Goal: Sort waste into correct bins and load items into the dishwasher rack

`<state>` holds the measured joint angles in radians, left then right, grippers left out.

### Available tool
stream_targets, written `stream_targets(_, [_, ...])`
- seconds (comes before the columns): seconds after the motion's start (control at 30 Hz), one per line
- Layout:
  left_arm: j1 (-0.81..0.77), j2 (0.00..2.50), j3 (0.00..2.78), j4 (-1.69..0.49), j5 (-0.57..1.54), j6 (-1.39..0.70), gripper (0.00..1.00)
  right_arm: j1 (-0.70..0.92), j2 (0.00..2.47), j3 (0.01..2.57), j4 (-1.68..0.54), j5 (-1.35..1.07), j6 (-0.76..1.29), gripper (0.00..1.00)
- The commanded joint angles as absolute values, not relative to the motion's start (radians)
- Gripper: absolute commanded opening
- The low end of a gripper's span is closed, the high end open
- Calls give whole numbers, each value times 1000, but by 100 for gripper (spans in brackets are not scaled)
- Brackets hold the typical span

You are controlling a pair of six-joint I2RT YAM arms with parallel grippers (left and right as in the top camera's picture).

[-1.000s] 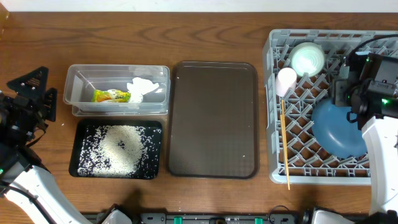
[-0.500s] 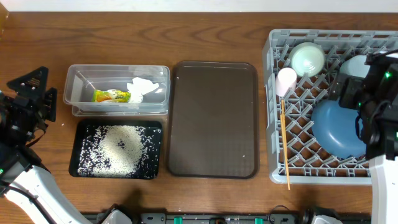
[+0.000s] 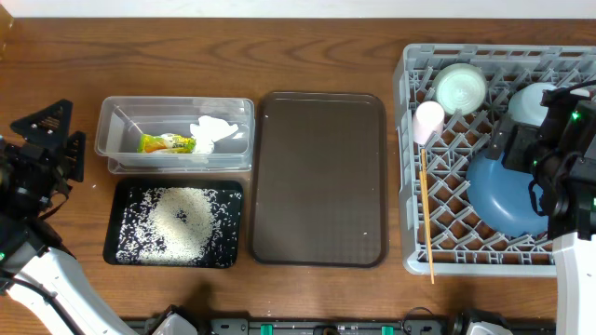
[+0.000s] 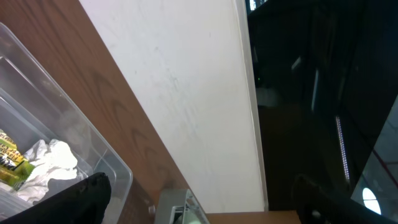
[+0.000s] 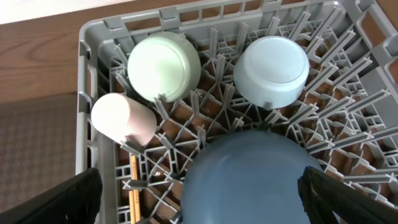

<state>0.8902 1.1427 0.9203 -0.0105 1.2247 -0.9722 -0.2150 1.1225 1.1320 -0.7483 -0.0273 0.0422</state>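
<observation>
I read right hand (image 5: 205, 202) fingers wide apart, empty, over dark blue plate (image 3: 503, 191) | plate, light blue bowl (image 3: 533, 100), mint bowl (image 3: 461, 87), pink cup (image 3: 429, 121), chopsticks (image 3: 426, 214) all in rack (image 3: 410, 112) | napkin (image 3: 212, 132), wrapper (image 3: 168, 143) in clear tub (image 3: 112, 140); rice (image 3: 182, 219) in black tray (image 3: 121, 195) | left hand (image 4: 205, 202) spread apart, empty, at tabletop (image 3: 279, 56) left side

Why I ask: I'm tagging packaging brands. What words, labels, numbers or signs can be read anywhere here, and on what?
Snack wrapper: dark print on yellow-green, too small in the overhead view and blurred in the left wrist view; unreadable.
Clear tub, black tray, brown tray, dishwasher rack: no text visible.
</observation>
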Motion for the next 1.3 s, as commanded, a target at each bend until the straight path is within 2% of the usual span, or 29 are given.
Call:
stream_targets(0.0, [894,1143,933,-6,1238,-974,95,-215,1120,1131,-753,-35,55,99])
stream_targets(0.6, [894,1143,933,-6,1238,-974,95,-215,1046,1129,-754,-34,55,99])
stream_targets(0.9, [894,1143,933,-6,1238,-974,95,-212,783,1116,-751,-34,55,99])
stream_targets(1.27, [894,1143,933,-6,1238,-974,95,-101,430,974,-648,-35,107,99])
